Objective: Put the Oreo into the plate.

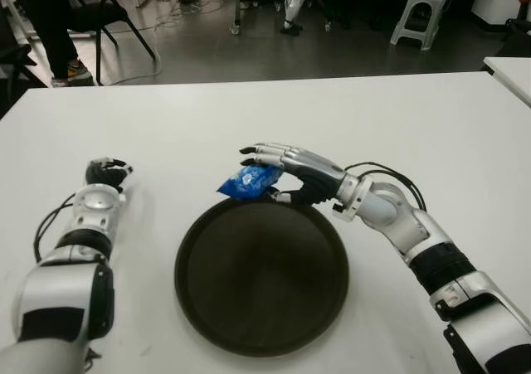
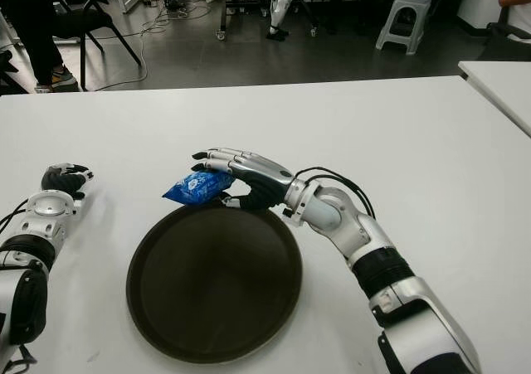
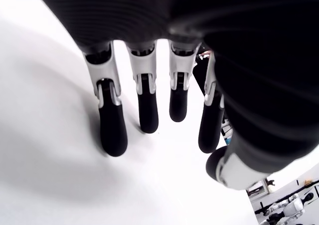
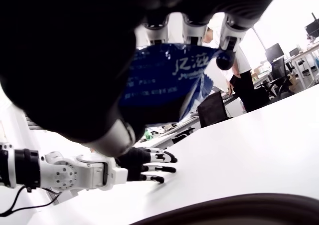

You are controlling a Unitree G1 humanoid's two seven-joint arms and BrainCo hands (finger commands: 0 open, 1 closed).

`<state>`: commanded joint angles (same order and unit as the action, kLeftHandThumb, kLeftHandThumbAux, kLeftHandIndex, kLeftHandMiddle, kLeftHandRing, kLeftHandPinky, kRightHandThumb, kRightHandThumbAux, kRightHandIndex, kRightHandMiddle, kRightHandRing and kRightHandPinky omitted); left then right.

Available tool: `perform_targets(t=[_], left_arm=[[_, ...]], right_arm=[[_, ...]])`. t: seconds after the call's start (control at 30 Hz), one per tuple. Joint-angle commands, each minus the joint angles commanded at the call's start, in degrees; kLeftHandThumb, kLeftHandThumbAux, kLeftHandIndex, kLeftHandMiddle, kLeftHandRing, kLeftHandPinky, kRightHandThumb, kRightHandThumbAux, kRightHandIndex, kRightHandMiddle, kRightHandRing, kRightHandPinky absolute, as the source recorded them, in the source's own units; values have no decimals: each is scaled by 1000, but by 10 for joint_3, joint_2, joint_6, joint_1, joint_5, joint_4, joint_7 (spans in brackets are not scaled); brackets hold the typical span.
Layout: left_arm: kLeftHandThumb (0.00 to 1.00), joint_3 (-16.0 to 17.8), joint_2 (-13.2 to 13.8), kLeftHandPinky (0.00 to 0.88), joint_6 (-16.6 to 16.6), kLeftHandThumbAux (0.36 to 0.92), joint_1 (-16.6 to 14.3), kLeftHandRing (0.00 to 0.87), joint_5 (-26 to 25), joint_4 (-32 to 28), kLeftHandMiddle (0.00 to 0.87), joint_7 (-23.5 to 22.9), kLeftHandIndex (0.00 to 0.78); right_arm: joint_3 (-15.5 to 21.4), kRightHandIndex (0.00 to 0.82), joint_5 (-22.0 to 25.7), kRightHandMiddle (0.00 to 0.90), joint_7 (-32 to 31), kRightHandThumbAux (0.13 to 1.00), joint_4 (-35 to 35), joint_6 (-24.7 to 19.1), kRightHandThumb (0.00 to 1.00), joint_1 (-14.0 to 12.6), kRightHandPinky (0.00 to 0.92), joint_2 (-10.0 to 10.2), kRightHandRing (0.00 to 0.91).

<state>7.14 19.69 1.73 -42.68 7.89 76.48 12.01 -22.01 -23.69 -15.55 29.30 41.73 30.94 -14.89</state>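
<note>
A blue Oreo packet [image 1: 247, 181] hangs just above the far rim of the round dark plate [image 1: 262, 276], near the middle of the white table. My right hand [image 1: 286, 177] is shut on the packet, fingers over its top and thumb beneath; the right wrist view shows the blue wrapper [image 4: 167, 80] pinned under my fingers. My left hand [image 1: 105, 175] shows on the table to the left of the plate, fingers relaxed and holding nothing, as the left wrist view confirms with straight fingers [image 3: 112, 125] over bare white tabletop.
The white table [image 1: 415, 125] stretches wide around the plate. A second table edge [image 1: 510, 71] shows at the far right. Beyond the table stand a black chair [image 1: 99, 13], a grey stool [image 1: 419, 13] and a person's legs [image 1: 54, 26].
</note>
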Motion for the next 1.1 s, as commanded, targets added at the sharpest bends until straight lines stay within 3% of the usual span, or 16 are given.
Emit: perform_targets(t=[1.1], left_arm=[[672, -9, 3, 156, -6, 725, -1, 178, 8, 1, 168, 0, 398]], right_arm=[[7, 420, 56, 94, -70, 716, -34, -24, 705, -8, 0, -4, 18]])
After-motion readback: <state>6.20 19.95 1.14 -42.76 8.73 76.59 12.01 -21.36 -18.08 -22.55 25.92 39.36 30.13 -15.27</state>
